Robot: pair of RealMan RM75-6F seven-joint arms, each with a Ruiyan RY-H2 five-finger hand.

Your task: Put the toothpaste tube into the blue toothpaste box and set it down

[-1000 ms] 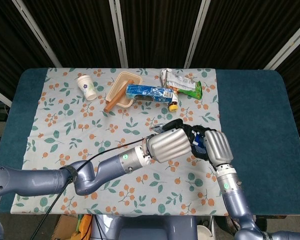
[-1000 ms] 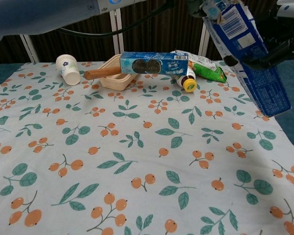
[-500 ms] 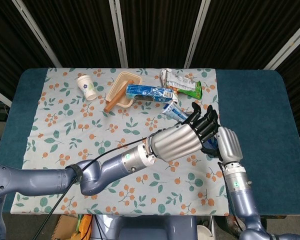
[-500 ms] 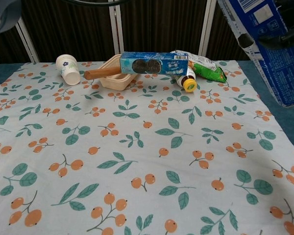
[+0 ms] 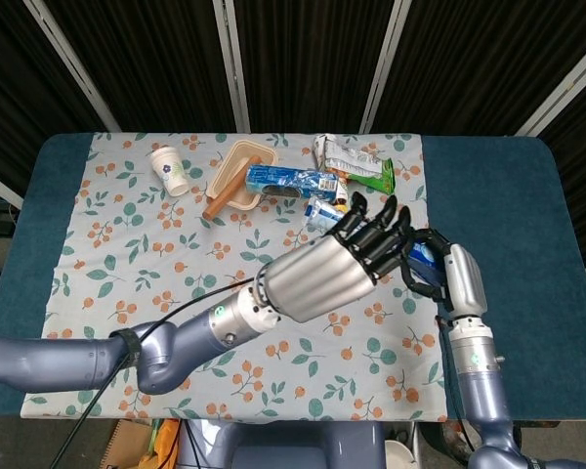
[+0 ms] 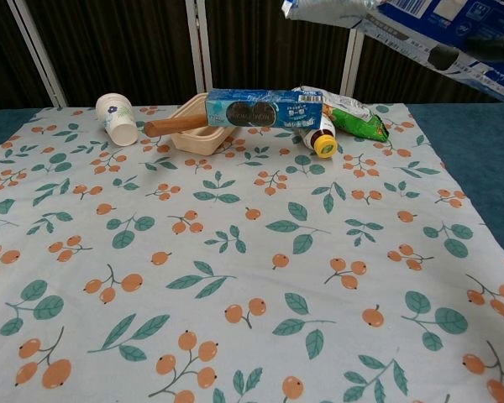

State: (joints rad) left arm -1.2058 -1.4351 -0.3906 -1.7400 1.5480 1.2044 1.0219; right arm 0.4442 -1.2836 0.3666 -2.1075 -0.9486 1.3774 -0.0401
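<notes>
Both hands are raised above the right half of the tabletop [image 5: 488, 186], close together. The left hand [image 5: 322, 278] shows mostly its silver back in the head view, its dark fingers [image 5: 371, 230] stretched forward over the tube end; whether they actually grip anything is hidden from here, so I cannot tell. The right hand [image 5: 447, 274] sits just to the right of it, its dark fingers wrapped around the blue toothpaste box [image 6: 454, 34], which it holds up in the air. In the chest view the box runs tilted across the top right corner, with a dark fingertip pressed on its face. The toothpaste tube [image 6: 328, 8] sticks out of the box's left end, its pale crimped end showing near the top edge; in the head view that same end pokes out beyond the left hand's fingers. How far it is inside the box cannot be seen.

Along the far edge of the flowered cloth [image 6: 235, 252] lie a paper cup [image 6: 118, 119] on its side near the left, a tan tray [image 6: 197, 130] with a wooden stick [image 6: 175, 126] across it, a long blue cookie box [image 6: 265, 107], a small bottle with a yellow cap [image 6: 321, 138] and a green snack bag [image 6: 353, 117].
</notes>
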